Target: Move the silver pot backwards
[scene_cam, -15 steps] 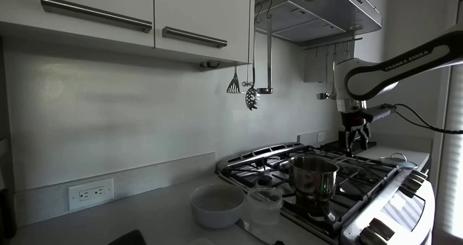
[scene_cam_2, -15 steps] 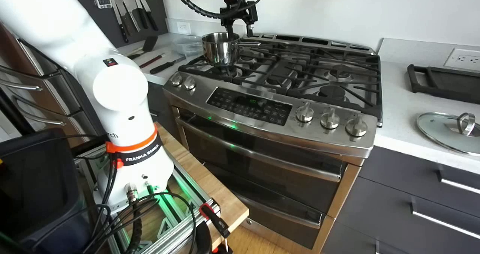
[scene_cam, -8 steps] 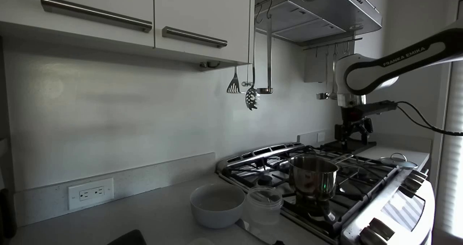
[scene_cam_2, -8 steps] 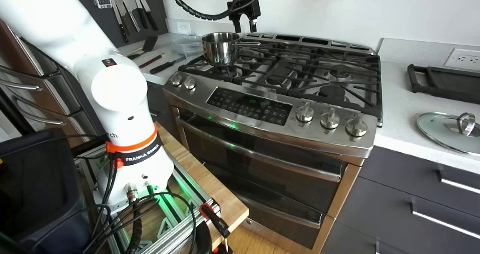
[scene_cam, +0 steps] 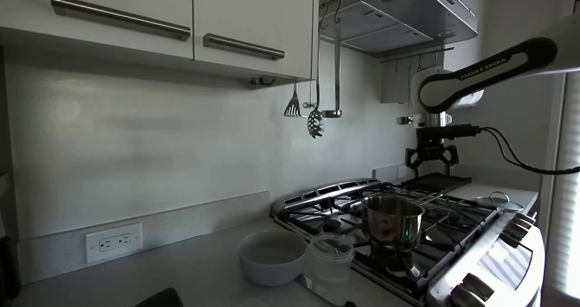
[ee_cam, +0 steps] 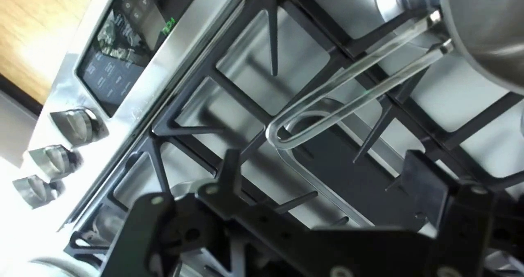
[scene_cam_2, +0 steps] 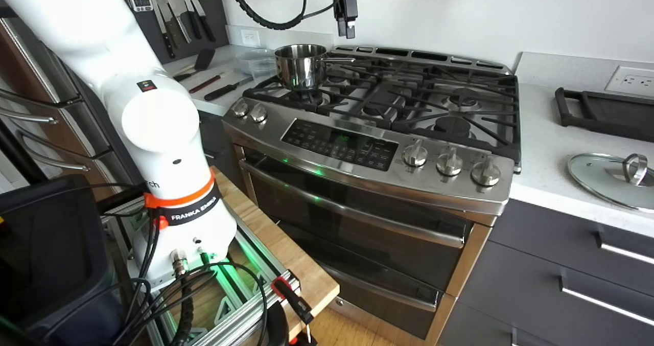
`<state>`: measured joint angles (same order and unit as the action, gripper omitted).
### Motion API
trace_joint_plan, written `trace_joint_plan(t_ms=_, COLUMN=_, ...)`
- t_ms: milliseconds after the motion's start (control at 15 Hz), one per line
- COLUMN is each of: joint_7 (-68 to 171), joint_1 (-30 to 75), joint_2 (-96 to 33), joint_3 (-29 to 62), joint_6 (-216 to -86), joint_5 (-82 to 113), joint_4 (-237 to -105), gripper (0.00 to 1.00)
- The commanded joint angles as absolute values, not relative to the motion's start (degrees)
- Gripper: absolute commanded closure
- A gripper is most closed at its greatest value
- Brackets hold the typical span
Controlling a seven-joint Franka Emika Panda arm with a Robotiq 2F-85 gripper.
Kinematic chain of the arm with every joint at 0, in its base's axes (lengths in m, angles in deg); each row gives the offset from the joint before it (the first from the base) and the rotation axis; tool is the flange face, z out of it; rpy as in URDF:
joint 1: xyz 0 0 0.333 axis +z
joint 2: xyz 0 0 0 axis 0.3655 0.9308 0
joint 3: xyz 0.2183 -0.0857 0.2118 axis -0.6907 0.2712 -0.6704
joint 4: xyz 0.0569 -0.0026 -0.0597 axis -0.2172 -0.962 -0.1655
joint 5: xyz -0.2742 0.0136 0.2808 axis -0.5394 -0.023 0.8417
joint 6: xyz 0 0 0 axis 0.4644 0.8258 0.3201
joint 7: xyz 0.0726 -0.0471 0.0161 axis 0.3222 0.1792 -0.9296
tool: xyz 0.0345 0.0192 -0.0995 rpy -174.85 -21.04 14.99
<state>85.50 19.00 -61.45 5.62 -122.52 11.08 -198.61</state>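
Note:
The silver pot (scene_cam: 393, 225) stands upright on the stove's grates, on the burner beside the tub in an exterior view. In an exterior view the pot (scene_cam_2: 300, 67) sits at the stove's left, its handle (scene_cam_2: 340, 60) pointing right. In the wrist view part of the pot (ee_cam: 491, 35) shows at the upper right, and its looped handle (ee_cam: 352, 88) reaches toward the middle. My gripper (scene_cam: 432, 174) is open and empty above the stove, apart from the pot; it also shows in an exterior view (scene_cam_2: 347, 31) side-on. In the wrist view the fingers (ee_cam: 327, 166) are wide apart, below the handle's end.
A white bowl (scene_cam: 272, 270) and a translucent tub (scene_cam: 332, 264) stand on the counter beside the stove. A glass lid (scene_cam_2: 608, 182) and a black tray (scene_cam_2: 613, 113) lie on the opposite counter. A range hood (scene_cam: 394, 17) and hanging utensils (scene_cam: 316, 123) are above.
My gripper has risen away from the pot's handle and turned, so its fingers now line up in one exterior view and spread apart in the other. The pot has not moved.

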Motion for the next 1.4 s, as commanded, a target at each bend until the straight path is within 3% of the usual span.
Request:
trace_joint_plan(t_ms=0, joint_7=96.6, joint_1=19.5, joint_2=-56.1, joint_3=5.5, joint_6=-121.9, joint_5=13.5, joint_4=-194.7, gripper=0.0)
trace_joint_plan(t_ms=1333, joint_7=114.6, joint_1=23.0, joint_2=-55.5, joint_3=6.4, joint_6=-122.5, joint_5=23.5, joint_4=-199.1, gripper=0.0)
